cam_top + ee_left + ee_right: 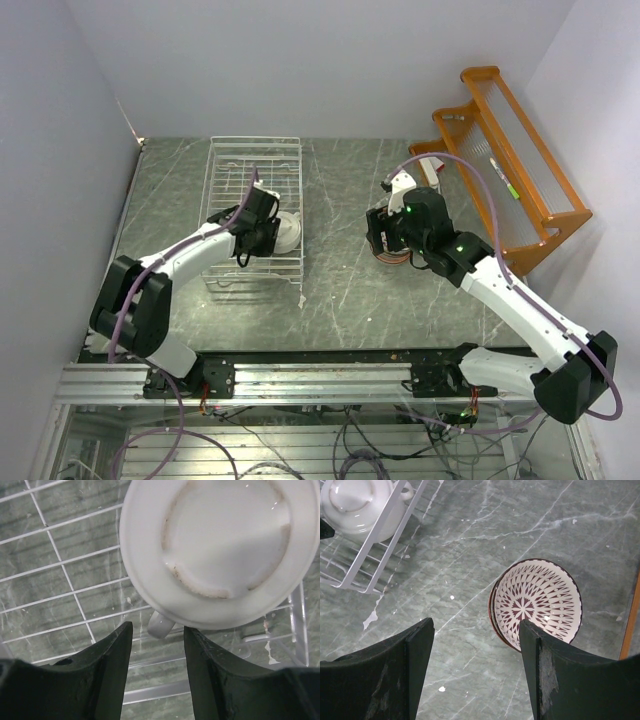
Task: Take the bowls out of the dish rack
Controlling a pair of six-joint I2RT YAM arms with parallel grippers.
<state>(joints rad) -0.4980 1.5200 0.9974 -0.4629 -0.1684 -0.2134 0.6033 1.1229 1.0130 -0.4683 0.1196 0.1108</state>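
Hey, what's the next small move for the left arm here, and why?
Probably ease the left gripper forward and down until its open fingers straddle the small handle of the cream bowl, then close. The bowl sits in the dish rack just ahead of the fingertips, the handle lines up with the gap, and nothing is held yet.

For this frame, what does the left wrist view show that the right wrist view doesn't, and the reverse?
Left wrist only: the open left gripper, fingers just short of the small handle of the cream bowl. Right wrist only: the open right gripper, a patterned bowl topping a stack on the table, an orange shelf edge. Both: the cream bowl in the white wire dish rack, over the grey marbled table.
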